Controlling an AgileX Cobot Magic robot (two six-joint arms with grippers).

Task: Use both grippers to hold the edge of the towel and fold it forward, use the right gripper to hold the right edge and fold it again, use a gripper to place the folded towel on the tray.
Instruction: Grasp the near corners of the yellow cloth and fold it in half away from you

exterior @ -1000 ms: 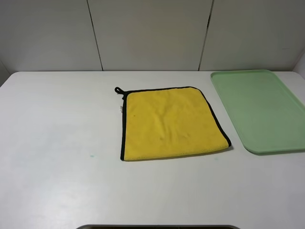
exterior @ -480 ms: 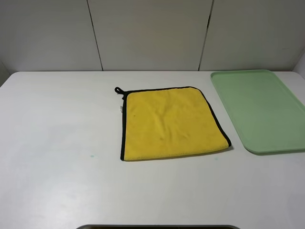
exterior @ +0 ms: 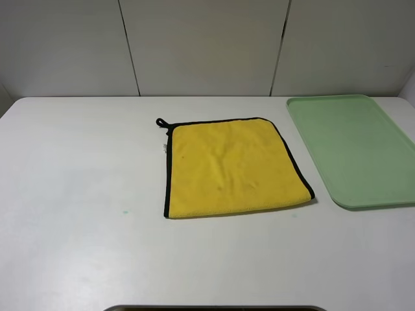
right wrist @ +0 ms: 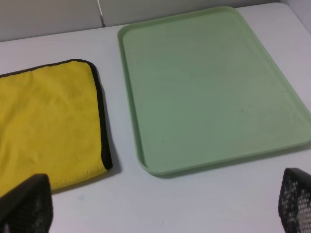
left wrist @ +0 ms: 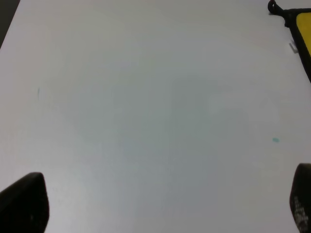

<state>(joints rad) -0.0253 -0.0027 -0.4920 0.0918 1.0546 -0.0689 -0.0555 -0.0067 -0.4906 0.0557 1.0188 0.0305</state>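
The yellow towel (exterior: 230,167) lies flat in the middle of the white table, with black trim on its left, far and right edges. Its black loop (exterior: 161,122) is at the far left corner and a tiny white tag (exterior: 164,149) is on the left edge. The pale-green tray (exterior: 353,149) lies just right of it, apart from it. Neither arm shows in the exterior high view. My left gripper (left wrist: 163,204) is open over bare table, with the towel's loop corner (left wrist: 273,6) far off. My right gripper (right wrist: 160,201) is open and empty above the towel (right wrist: 43,121) and tray (right wrist: 209,82).
The white table (exterior: 78,194) has a small teal speck (exterior: 124,211) left of the towel; the speck also shows in the left wrist view (left wrist: 275,140). Grey wall panels (exterior: 207,45) stand behind the table. A dark strip (exterior: 214,308) shows at the near edge.
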